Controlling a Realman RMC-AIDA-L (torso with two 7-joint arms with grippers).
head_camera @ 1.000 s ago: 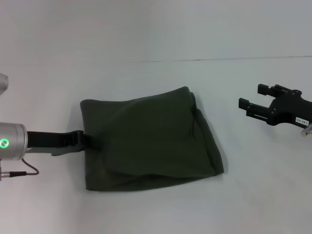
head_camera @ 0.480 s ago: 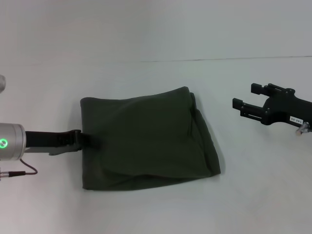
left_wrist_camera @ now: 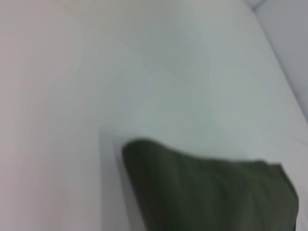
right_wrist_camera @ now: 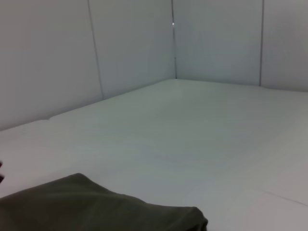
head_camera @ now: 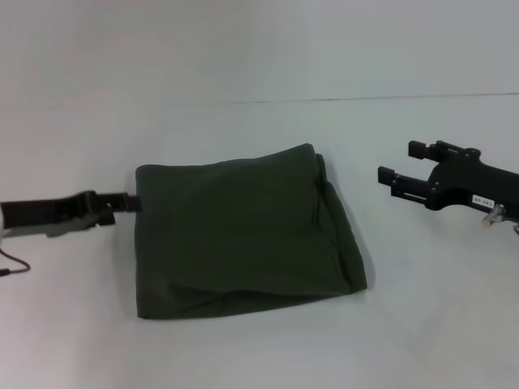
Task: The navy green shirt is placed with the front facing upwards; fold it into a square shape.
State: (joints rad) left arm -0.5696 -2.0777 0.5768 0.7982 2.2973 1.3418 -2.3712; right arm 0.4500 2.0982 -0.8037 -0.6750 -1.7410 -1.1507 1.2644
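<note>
The shirt lies folded into a rough square on the white surface. The left claw sits at the shirt's left edge, and whether it pinches cloth I cannot tell. If it does, retreating would drag the fold askew. The right claw, fingers apart, hovers well right of the shirt. The print is hidden.

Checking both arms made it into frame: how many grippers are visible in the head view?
2: the left gripper at the navy green shirt's left edge, and the right gripper, open, off to the shirt's right.
</note>
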